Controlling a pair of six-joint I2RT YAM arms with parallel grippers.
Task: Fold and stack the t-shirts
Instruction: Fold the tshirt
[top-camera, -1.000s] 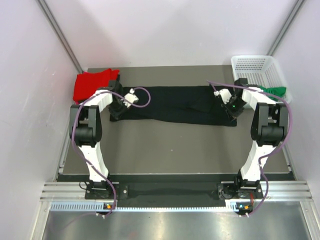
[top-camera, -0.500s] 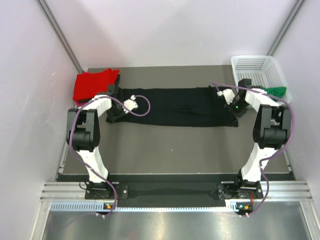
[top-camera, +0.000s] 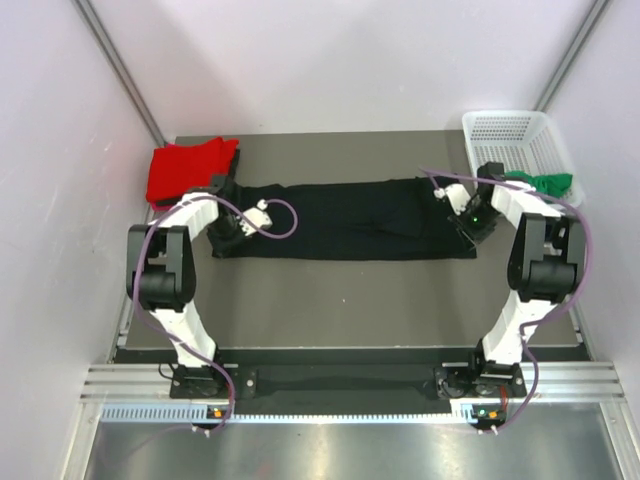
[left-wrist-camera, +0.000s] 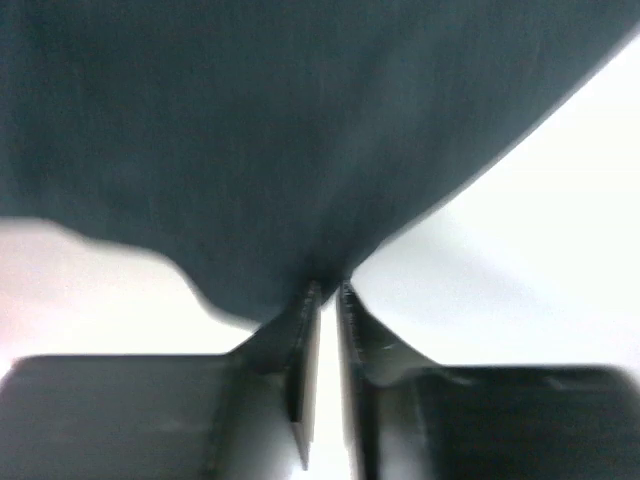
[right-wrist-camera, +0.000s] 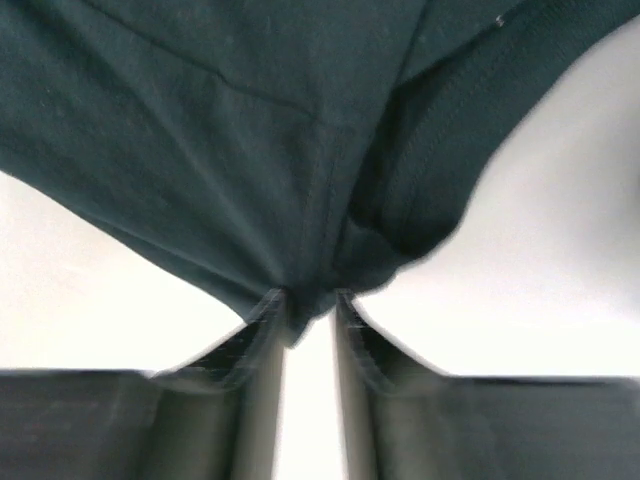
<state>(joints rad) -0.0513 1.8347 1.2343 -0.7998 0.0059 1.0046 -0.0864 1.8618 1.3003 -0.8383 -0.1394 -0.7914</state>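
A black t-shirt (top-camera: 350, 220) lies as a long folded strip across the middle of the table. My left gripper (top-camera: 228, 232) is down at its left end and my right gripper (top-camera: 470, 222) at its right end. In the left wrist view the left gripper (left-wrist-camera: 327, 290) is open by a narrow slit, and the dark cloth (left-wrist-camera: 250, 130) bunches right at the fingertips. The right gripper (right-wrist-camera: 308, 298) is open a little wider, with a small tuck of the shirt's hem (right-wrist-camera: 300, 200) hanging between its tips. A red t-shirt (top-camera: 185, 168) lies folded at the back left. A green t-shirt (top-camera: 548, 183) lies in the basket.
The white mesh basket (top-camera: 510, 130) stands at the back right corner, just behind the right arm. Purple cables loop over both wrists. White walls close in on the left, right and back of the table.
Both grippers were shut on the ends of the black shirt; their jaws have now parted slightly. Both arms shifted outward, and the strip lies lower and flatter on the table.
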